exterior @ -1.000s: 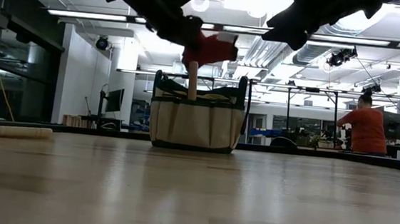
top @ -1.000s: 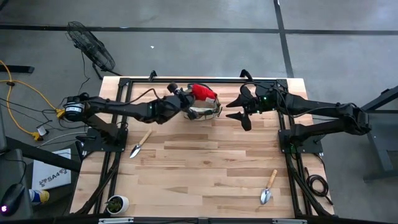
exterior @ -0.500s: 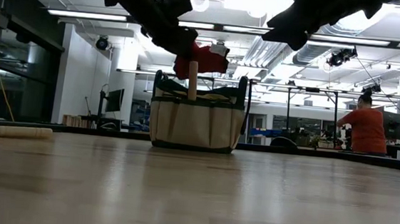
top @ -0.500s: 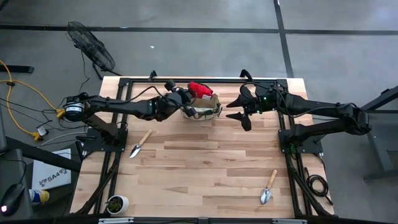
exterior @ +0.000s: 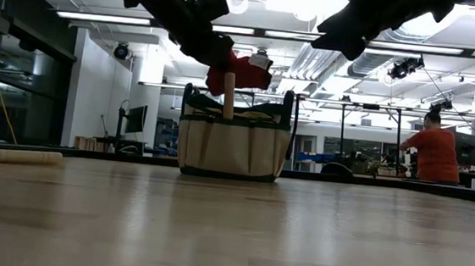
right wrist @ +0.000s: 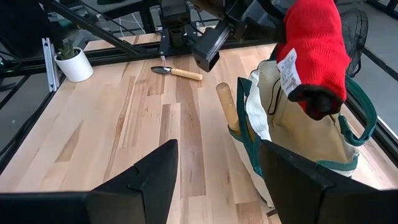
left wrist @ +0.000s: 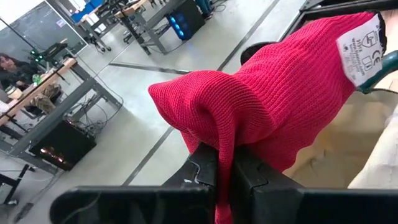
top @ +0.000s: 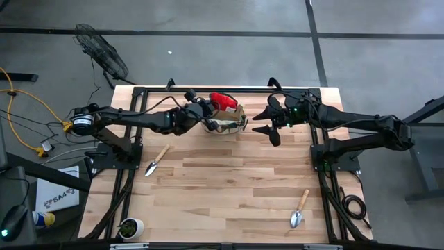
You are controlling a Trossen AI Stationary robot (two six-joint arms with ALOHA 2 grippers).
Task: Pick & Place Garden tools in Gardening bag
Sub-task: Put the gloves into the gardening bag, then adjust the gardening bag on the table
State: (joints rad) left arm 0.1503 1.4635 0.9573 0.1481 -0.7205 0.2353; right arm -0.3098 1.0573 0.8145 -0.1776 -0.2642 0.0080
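The left gripper's [left wrist: 225,177] two dark fingers are pressed together on a fold of the red knitted glove [left wrist: 273,99], which drapes up and over them with its white label at the cuff. Only a pinch of fabric is caught, so most of the glove hangs free (a loose, floppy load). It hovers above the far left rim of the small beige canvas bag with dark green trim [top: 229,122], which stands at the far edge of the light wooden table [top: 222,187], a wooden handle [right wrist: 227,107] poking up from inside.

The main risk, to my eye, is the drop: the glove sits over the rim rather than over the middle of the mouth, so letting go here could leave it draped on the edge or sliding down the far side off the table. The fabric could also snag on the fingers, or catch on the upright handle.

The right gripper [top: 267,123] waits just right of the bag, fingers spread wide and holding nothing. Two wooden-handled metal trowels remain out, one on the left [top: 156,162], one near right [top: 299,209]. A small potted plant [top: 130,227] sits at the near left corner.
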